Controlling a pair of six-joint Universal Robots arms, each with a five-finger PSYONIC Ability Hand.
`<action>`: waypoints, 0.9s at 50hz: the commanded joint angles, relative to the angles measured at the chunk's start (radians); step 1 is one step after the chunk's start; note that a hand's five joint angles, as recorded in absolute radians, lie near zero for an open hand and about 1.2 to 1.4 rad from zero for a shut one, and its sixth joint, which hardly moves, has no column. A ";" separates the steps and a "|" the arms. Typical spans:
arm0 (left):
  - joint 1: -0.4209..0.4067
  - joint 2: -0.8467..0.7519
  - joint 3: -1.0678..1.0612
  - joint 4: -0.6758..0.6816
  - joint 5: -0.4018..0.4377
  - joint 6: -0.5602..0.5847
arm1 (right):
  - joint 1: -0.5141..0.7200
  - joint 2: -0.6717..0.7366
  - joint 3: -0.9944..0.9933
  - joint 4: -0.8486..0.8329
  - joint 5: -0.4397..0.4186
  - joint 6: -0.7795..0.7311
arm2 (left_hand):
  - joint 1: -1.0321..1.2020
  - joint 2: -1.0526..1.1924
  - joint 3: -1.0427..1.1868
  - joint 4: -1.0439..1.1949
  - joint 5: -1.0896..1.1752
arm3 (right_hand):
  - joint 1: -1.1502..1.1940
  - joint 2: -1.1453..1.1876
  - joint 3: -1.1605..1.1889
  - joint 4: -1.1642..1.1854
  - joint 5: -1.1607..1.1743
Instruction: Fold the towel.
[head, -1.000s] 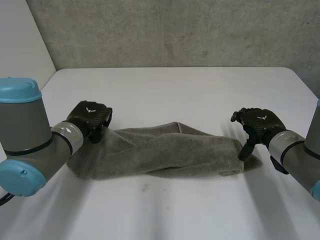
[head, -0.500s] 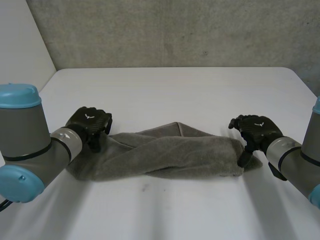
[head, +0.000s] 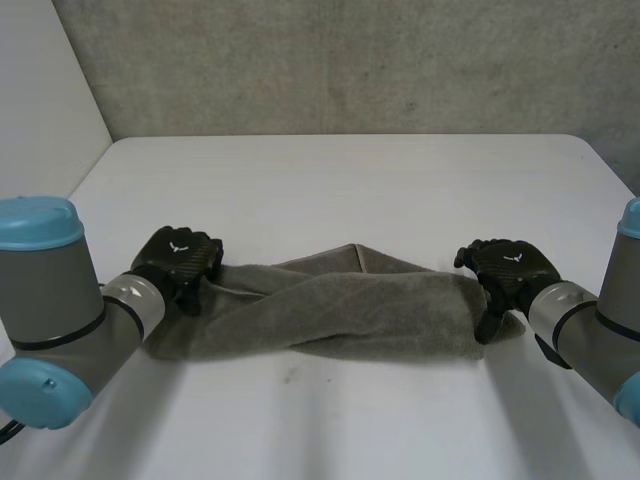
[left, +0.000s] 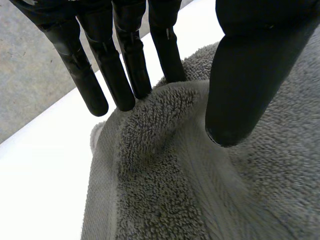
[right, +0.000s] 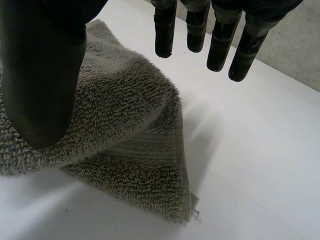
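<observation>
Table (head: 350, 180): white, and the towel is the one thing lying on it.

Towel (head: 340, 320): grey terry, bunched into a long twisted roll that runs between my two hands. One end is at my left fingers, the other at my right thumb.

Left arm (head: 60, 300) and right arm (head: 590, 330): both low over the table, each at its own end of the roll.

Left hand (head: 178, 255): knuckles up, on the towel's end. A raised ridge of cloth stands between my straight fingers (left: 125, 75) and my thumb (left: 250, 75). The fingertips sit against the far side of the ridge and the thumb comes down on the near side, so my hand is open around that fold. Bare table lies just past the fingertips.

Right hand (head: 510, 265): at the other end of the roll and holding nothing. My fingers (right: 220, 45) are straight and spread over bare table, past the towel's edge and not touching it. My thumb is above the cloth. The towel's hemmed corner lies flat on the table under my palm.
</observation>
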 joint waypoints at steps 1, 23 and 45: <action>0.003 -0.052 0.022 0.073 0.000 0.001 | 0.000 0.001 0.003 -0.001 0.000 0.000 | 0.103 0.100 0.101 0.102 0.101 | -0.133 -0.077 -0.070 -0.088 -0.059; -0.005 0.016 0.048 0.101 -0.002 -0.002 | 0.000 0.001 -0.028 0.005 0.009 -0.015 | 0.655 0.652 0.653 0.653 0.653 | -0.133 -0.077 -0.070 -0.088 -0.059; -0.012 0.474 -0.083 0.098 0.001 -0.026 | 0.003 -0.074 -0.279 0.264 -0.132 0.089 | 0.655 0.652 0.653 0.653 0.653 | -0.149 -0.093 -0.086 -0.104 -0.075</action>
